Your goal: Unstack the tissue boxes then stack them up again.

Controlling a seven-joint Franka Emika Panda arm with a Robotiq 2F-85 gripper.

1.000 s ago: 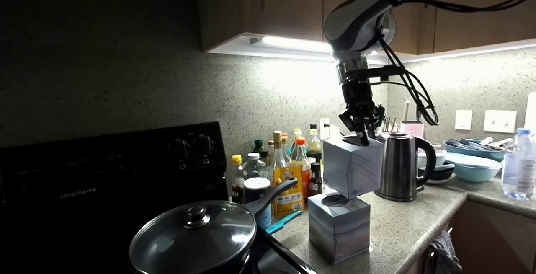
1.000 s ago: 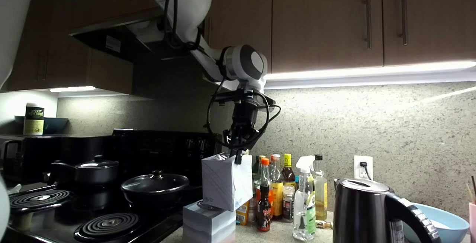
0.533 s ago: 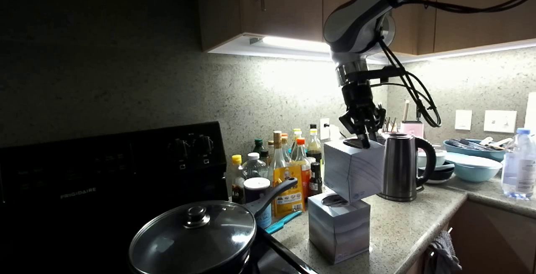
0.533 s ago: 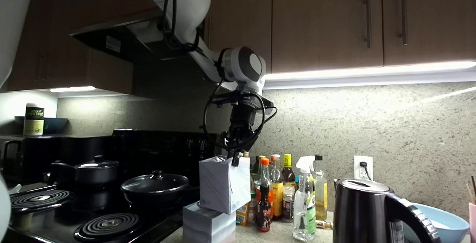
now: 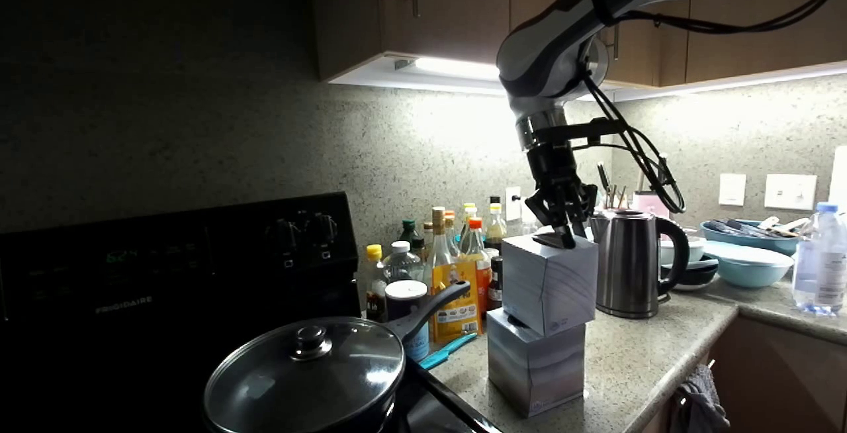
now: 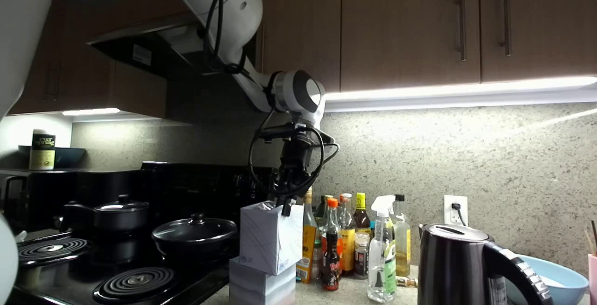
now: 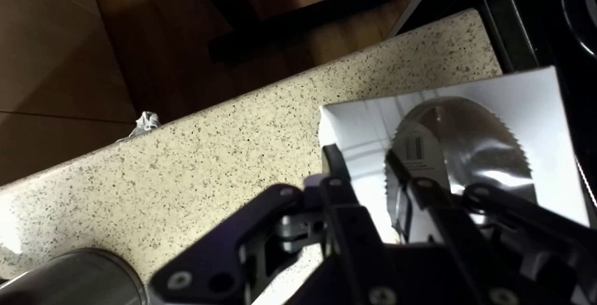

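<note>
hand [image 5: 574, 237] pinches upper tissue box [image 5: 562, 290], bottles [image 5: 456, 300] and kettle [image 5: 626, 264] near.

wrist view downward; boxes [image 5: 550, 284] in both exterior views

Lidded pan [image 5: 311, 380] seen on the black stove [image 5: 198, 281] in both exterior views; a lidded pot [image 6: 122, 215] is set near it. The speckled table [image 5: 635, 360] is crowded along the wall [image 5: 397, 148] with assorted bottles [image 5: 456, 277]; a turquoise utensil [image 5: 450, 351] is laid in front of them. A steel kettle [image 5: 628, 267] is placed near light-blue bowls [image 5: 748, 267], and a blue-capped clear bottle [image 5: 820, 267] is stood at the right edge of an exterior view. A spray bottle [image 6: 382, 253] is shown beside the bottles. A black plug [image 6: 456, 206] is fitted in a wall outlet [image 6: 456, 218]. Cabinets [image 6: 410, 30] are mounted above, underlit by a strip light [image 6: 466, 90]. In the wrist view, brown flooring [image 7: 154, 62] is seen past the table's edge.
</note>
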